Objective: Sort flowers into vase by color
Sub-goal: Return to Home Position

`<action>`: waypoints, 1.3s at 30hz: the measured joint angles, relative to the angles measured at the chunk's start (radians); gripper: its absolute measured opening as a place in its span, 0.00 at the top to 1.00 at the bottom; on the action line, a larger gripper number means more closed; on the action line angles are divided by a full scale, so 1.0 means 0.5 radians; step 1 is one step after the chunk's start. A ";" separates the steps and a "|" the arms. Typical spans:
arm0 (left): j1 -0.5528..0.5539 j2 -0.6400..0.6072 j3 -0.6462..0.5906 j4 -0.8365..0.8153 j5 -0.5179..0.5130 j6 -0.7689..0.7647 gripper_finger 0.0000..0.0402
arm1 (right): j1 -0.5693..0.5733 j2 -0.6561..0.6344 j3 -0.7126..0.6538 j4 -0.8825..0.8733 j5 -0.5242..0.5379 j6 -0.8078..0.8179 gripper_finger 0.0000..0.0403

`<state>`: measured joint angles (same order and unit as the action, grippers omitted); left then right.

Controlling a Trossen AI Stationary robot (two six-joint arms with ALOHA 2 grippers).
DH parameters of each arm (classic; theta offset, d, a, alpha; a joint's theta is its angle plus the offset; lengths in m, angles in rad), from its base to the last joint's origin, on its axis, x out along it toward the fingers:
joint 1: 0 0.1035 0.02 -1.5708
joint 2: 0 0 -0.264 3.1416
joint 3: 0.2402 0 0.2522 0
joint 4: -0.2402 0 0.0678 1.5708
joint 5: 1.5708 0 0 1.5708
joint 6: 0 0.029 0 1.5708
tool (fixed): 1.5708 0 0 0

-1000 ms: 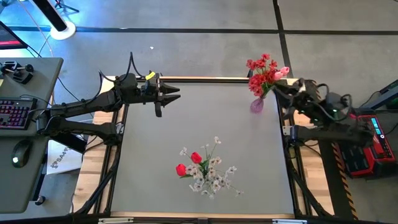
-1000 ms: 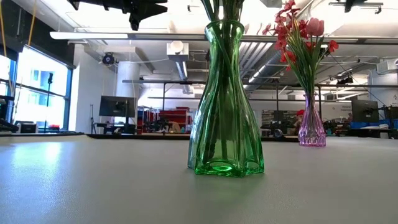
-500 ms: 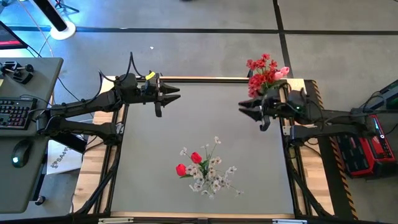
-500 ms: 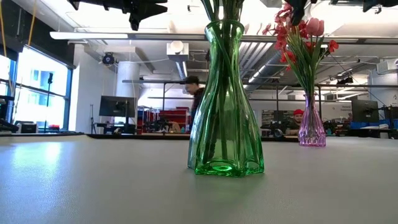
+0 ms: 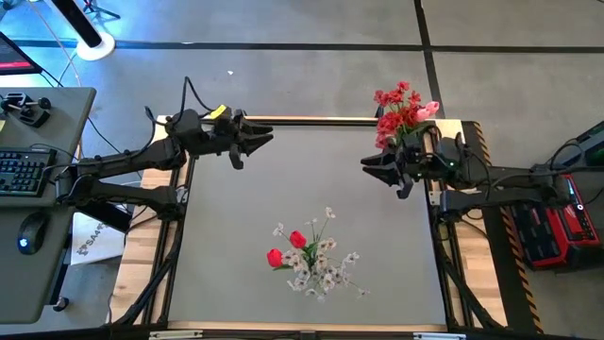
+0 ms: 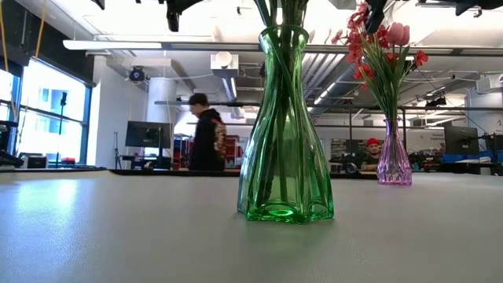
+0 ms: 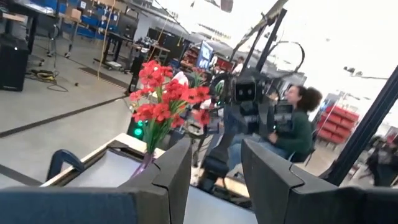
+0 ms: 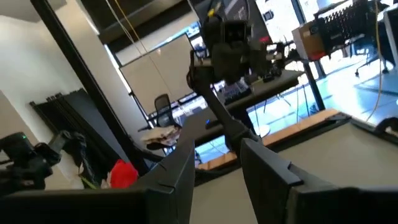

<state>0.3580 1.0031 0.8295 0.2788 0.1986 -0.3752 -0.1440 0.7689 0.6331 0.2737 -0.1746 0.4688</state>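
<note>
A green glass vase (image 6: 284, 134) stands on its base mid-table, holding red tulips (image 5: 288, 247) and sprays of white blossoms (image 5: 326, 269). A pink glass vase (image 6: 394, 161) at the far right corner holds red blossom clusters (image 5: 398, 109) and a pink tulip (image 5: 429, 109). My left gripper (image 5: 269, 142) hovers open over the far left of the table, level, pointing toward the right edge. My right gripper (image 5: 365, 162) hovers open just in front of the pink vase, pointing toward the left edge. Both wrist views show nothing between the fingers (image 7: 168, 174) (image 8: 177, 171).
The grey tabletop (image 5: 236, 217) has a wooden frame (image 5: 311, 120) along its edges. A desk with a keyboard (image 5: 19, 170) stands off the table's left side. People (image 6: 206, 141) are in the room behind the table.
My right gripper has swung out from beside the pink vase toward the table's left edge, rolling and tipping to level, and now hovers over the tabletop. My left gripper has rolled and tipped up a little in place. A person has walked through the background.
</note>
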 joint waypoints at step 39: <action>-0.319 -0.373 -0.492 0.114 -0.376 0.491 1.00 | 0.137 -0.819 -0.096 -1.239 0.332 -0.665 0.99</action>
<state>0.1986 0.8168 0.5836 0.3356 0.0104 -0.1296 -0.0753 0.3593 0.5852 -0.3460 -0.0087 0.1361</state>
